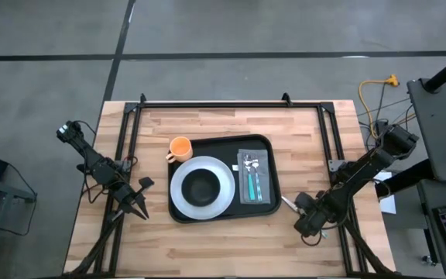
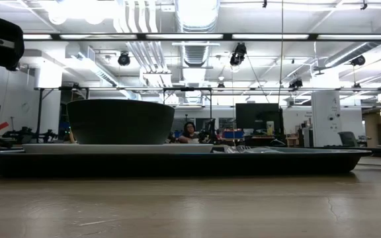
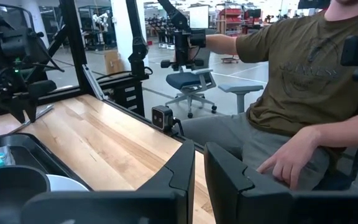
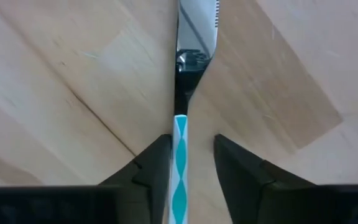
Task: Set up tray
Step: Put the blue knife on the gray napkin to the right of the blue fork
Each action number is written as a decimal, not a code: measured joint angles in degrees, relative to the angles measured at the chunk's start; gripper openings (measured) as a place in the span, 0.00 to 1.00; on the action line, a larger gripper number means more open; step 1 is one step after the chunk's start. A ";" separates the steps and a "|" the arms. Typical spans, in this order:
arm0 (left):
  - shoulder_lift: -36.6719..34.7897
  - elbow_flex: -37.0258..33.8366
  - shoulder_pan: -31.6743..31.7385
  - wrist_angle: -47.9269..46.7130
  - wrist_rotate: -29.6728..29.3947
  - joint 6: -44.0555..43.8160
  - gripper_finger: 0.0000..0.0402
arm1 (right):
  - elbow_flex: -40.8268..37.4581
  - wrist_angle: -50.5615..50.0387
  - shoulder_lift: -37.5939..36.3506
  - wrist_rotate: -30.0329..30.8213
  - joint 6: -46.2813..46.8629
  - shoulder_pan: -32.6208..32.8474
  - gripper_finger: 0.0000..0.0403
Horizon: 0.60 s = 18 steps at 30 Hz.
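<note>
Centred on the light wooden butcher-block table (image 1: pixel 231 240): large black rectangular tray with rounded corners and a low rim (image 1: pixel 178 213). On the tray, toward its left half, round white plate (image 1: pixel 181 194) carrying a dark round bowl (image 1: pixel 200 187). On the tray's right half, grey napkin (image 1: pixel 262 186) with teal-and-white-handled cutlery (image 1: pixel 254 183) laid on top. Touching or just beside the tray's far left corner, small orange cup (image 1: pixel 180 147); cannot tell whether on the rim or off it.

Just right of the tray's near right corner, on bare table: table knife with silver blade and teal-and-white diamond-patterned handle (image 4: pixel 180 162). Right gripper (image 4: pixel 191 155) low over that knife, jaws partly open and straddling the handle, one finger (image 4: pixel 156 163) against or just beside it, the other standing a little clear; no firm hold visible, knife flat on the wood.

Left of the tray, well apart from it: left gripper (image 1: pixel 139 200), jaws nearly closed with only a narrow slit between them, nothing held.

From table height, tray seen edge-on with bowl rising above the plate.

Beyond the table, past the left gripper's fingers: seated person in an olive T-shirt (image 3: pixel 297 81), one hand resting on a thigh.
</note>
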 joint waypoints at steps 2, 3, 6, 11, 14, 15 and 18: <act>0.00 0.00 0.00 -0.02 -0.01 -0.02 0.05 | 0.00 -0.27 0.05 -0.02 -0.44 0.00 0.26; 0.00 0.00 -0.01 0.00 -0.01 -0.01 0.05 | 0.00 -0.33 0.07 -0.02 -0.52 0.00 0.23; 0.00 0.00 0.00 0.00 -0.01 -0.02 0.05 | 0.00 -0.47 0.09 -0.14 0.21 0.00 0.15; 0.00 0.01 0.00 0.00 0.00 -0.02 0.05 | 0.00 -0.72 0.05 -1.36 1.31 -0.06 0.04; 0.00 0.00 -0.01 -0.01 0.01 -0.01 0.05 | -0.09 -1.19 -0.76 -1.45 4.19 -0.05 0.04; 0.00 0.00 0.00 0.00 0.00 -0.01 0.05 | -0.20 -1.48 -1.23 -1.49 5.34 -0.07 0.04; 0.00 0.00 0.00 0.00 -0.01 -0.02 0.05 | -0.42 -3.61 -3.07 -1.86 9.98 -0.04 0.04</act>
